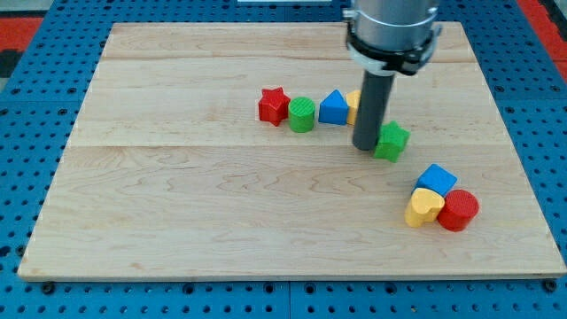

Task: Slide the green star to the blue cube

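**Green star close to goal, crowded landing**

My tip [367,146] is a bare rod holding nothing, touching the green star [392,141] at its 9 o'clock side. The blue cube [437,178] lies near, at the star's 4 o'clock, not touching it.

The star's points could let it spin off the rod and skid wide. The cube touches a yellow block [423,208] and a red cylinder [459,210] (a hard shove would scatter all three).

All blocks look like ridged plastic on a smooth pale wooden board [177,195]. A yellow block [353,105] sits partly hidden behind the rod.
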{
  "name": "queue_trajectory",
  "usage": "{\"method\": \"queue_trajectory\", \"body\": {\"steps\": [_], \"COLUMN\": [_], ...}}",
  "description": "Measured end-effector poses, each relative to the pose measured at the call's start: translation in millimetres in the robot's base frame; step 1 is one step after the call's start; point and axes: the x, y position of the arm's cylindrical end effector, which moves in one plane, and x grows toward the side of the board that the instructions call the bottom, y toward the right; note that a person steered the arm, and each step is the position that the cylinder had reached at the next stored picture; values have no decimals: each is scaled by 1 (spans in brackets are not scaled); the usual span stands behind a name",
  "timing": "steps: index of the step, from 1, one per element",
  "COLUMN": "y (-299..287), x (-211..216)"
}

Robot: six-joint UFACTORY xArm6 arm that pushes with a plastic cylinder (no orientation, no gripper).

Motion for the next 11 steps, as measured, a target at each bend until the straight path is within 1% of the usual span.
{"method": "queue_trajectory", "body": {"steps": [1, 2, 4, 5, 6, 7, 10, 11], "y": [33, 52, 54, 88, 98, 98, 90, 90], "x": [-10, -17, -60, -62, -61, -49, 12, -1]}}
